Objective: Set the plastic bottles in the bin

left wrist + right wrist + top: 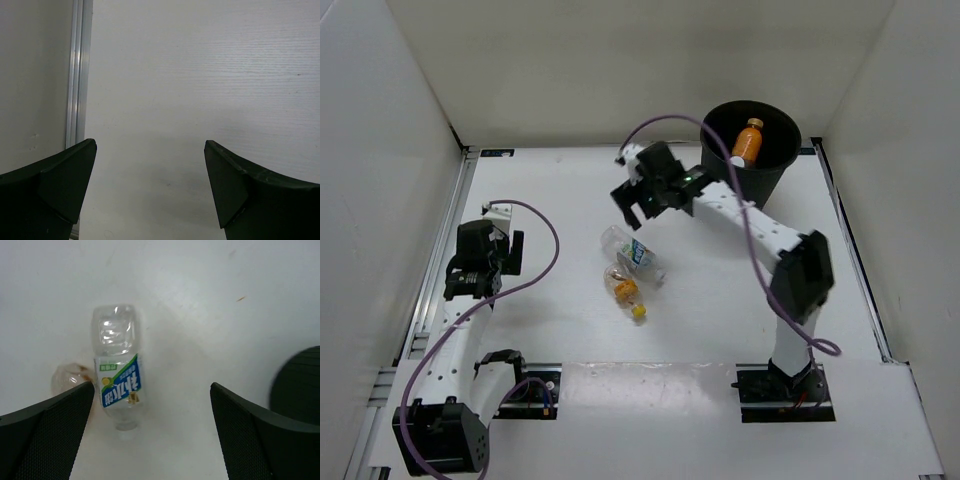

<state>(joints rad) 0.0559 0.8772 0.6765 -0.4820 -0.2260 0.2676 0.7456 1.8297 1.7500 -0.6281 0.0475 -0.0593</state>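
The black bin [767, 182] stands at the far right with an orange bottle [748, 142] inside it. A clear bottle with a blue-white label [632, 254] [118, 374] lies on its side mid-table. A small clear bottle with a yellow cap [627, 293] lies against its near side, and in the right wrist view this small bottle [67, 379] is partly hidden behind my finger. My right gripper [632, 207] [152, 435] hangs open just beyond the labelled bottle, holding nothing. My left gripper [468, 288] [150, 190] is open over bare table at the left.
White walls enclose the table. A metal rail [77, 75] runs along the left edge close to my left gripper. Purple cables [545, 250] loop over both arms. The right arm [760, 225] stretches across in front of the bin.
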